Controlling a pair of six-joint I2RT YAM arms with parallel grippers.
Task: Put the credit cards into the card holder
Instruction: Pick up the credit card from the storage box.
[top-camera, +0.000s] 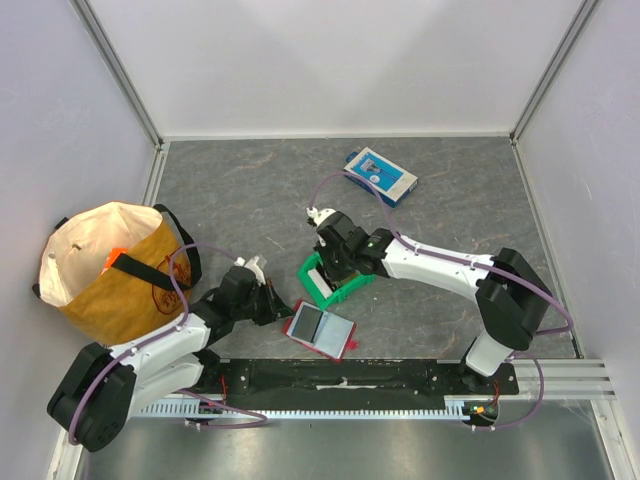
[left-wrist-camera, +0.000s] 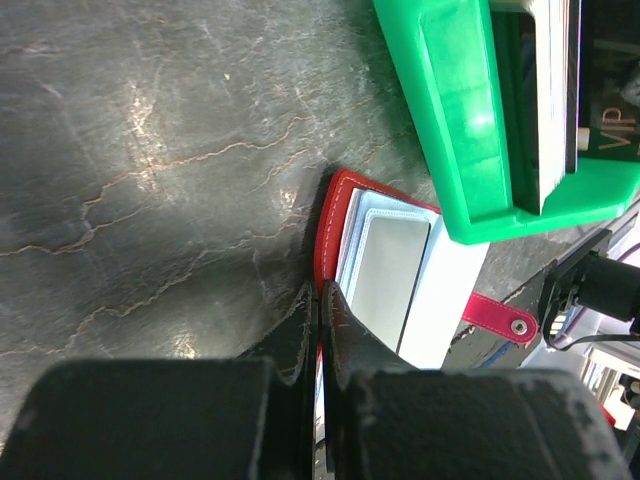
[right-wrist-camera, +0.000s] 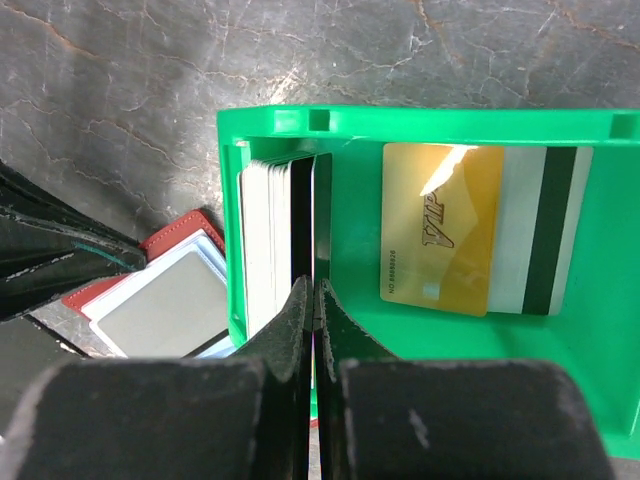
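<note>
The red card holder (top-camera: 322, 331) lies open on the table near the front edge, its clear inner slots facing up. My left gripper (left-wrist-camera: 322, 295) is shut on the holder's red left edge (left-wrist-camera: 338, 200); in the top view the left gripper (top-camera: 277, 305) sits just left of the holder. Several credit cards (right-wrist-camera: 265, 240) stand on edge in the green bin (right-wrist-camera: 400, 122). My right gripper (right-wrist-camera: 315, 285) is shut on a black card (right-wrist-camera: 321, 200) at the stack's right side. A gold VIP card (right-wrist-camera: 440, 230) lies flat in the bin over a striped card (right-wrist-camera: 545, 230).
The green bin (top-camera: 345, 290) stands just behind the holder, under my right gripper (top-camera: 335, 268). A blue-and-white box (top-camera: 382, 175) lies at the back. A tan and white bag (top-camera: 110, 265) stands at the left wall.
</note>
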